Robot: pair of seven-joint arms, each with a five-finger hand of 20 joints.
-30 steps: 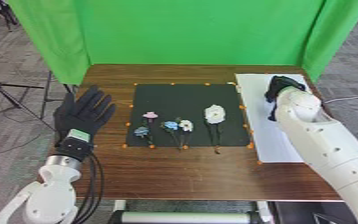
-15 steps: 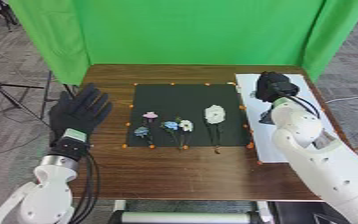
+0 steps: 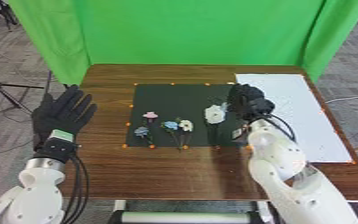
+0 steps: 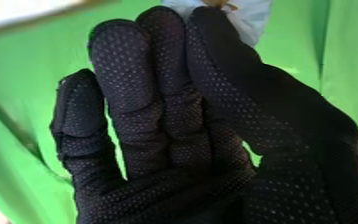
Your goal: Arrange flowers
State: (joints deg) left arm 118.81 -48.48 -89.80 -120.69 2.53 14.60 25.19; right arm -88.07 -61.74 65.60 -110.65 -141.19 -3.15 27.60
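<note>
Landmark: black mat (image 3: 168, 95) on the brown bench (image 3: 158, 175).
Nearer blooms: two blue flowers (image 3: 171, 125) and a small white flower (image 3: 185, 125), on the mat.
Left hand (image 3: 62, 114): left of the mat, fingers straight and spread wide.
Farther blooms: pink flower (image 3: 151, 115) and large white flower (image 3: 214, 114), on the mat.
Right hand (image 3: 252, 104): at the mat's right edge, fingers pinching a pale item (image 4: 252, 20), probably a flower.
White sheet (image 3: 295, 107): right of the mat.
Green curtain (image 3: 193, 32): beyond the mat.

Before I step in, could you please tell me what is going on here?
The robot's right hand pinches what looks like a pale flower, beside the large white flower. A pink flower, two blue flowers and a small white flower lie farther left on the mat. The left hand is open, holding nothing.
</note>
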